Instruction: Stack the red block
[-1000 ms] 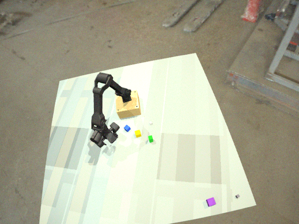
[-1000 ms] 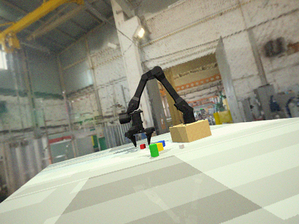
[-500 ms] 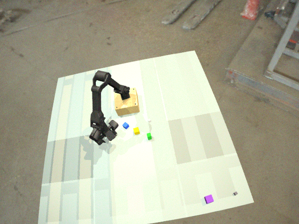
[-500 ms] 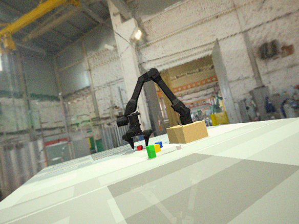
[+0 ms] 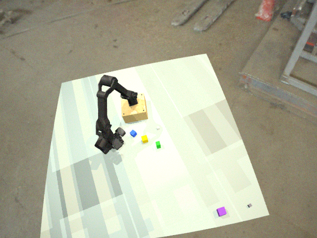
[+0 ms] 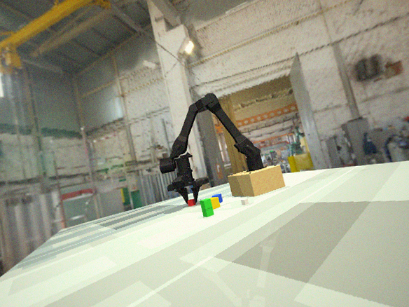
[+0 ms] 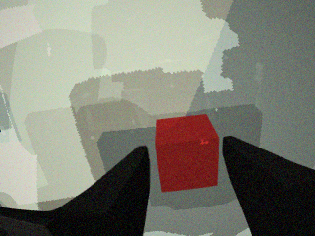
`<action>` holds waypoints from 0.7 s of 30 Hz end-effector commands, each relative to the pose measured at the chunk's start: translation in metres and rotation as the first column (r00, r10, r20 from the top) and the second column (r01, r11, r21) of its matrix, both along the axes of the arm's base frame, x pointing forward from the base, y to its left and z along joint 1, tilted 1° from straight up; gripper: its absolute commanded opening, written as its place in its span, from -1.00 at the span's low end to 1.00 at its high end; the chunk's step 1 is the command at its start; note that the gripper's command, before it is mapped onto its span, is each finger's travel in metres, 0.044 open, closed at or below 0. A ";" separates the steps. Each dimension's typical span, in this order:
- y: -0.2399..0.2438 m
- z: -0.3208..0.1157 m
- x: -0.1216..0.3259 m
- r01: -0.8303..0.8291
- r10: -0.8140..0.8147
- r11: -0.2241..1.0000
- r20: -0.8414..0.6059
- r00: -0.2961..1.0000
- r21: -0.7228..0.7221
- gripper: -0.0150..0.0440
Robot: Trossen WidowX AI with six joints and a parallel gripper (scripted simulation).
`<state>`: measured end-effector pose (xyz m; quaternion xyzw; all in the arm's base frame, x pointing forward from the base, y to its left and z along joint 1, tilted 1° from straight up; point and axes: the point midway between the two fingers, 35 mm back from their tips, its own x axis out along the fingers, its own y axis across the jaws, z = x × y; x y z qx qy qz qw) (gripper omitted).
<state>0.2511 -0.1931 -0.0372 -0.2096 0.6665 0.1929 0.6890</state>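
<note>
The end effector (image 5: 117,143) (image 6: 191,202) (image 7: 185,149) is partly open around the red block (image 6: 191,202) (image 7: 187,164), with gaps at both sides. It should close evenly, then lift straight.
</note>
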 end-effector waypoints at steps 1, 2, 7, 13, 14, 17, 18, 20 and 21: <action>0.001 0.000 0.000 -0.004 0.004 1.000 0.003 1.000 0.005 -0.25; 0.001 0.000 0.000 -0.004 0.004 1.000 0.003 1.000 0.005 -0.27; 0.001 0.000 0.000 -0.004 0.004 1.000 0.003 1.000 0.005 -0.38; 0.000 0.013 0.000 -0.004 0.004 1.000 0.003 1.000 0.005 -0.49; 0.000 0.018 0.000 -0.004 0.004 1.000 0.004 1.000 0.005 -0.49; 0.000 0.035 -0.001 -0.004 0.004 1.000 0.004 1.000 0.005 -0.49; 0.000 0.040 -0.001 -0.004 0.004 1.000 0.004 1.000 0.005 -0.49; 0.000 0.050 -0.002 -0.004 0.004 1.000 0.004 1.000 0.005 -0.49; 0.000 0.054 -0.002 -0.004 0.004 1.000 0.004 1.000 0.005 -0.49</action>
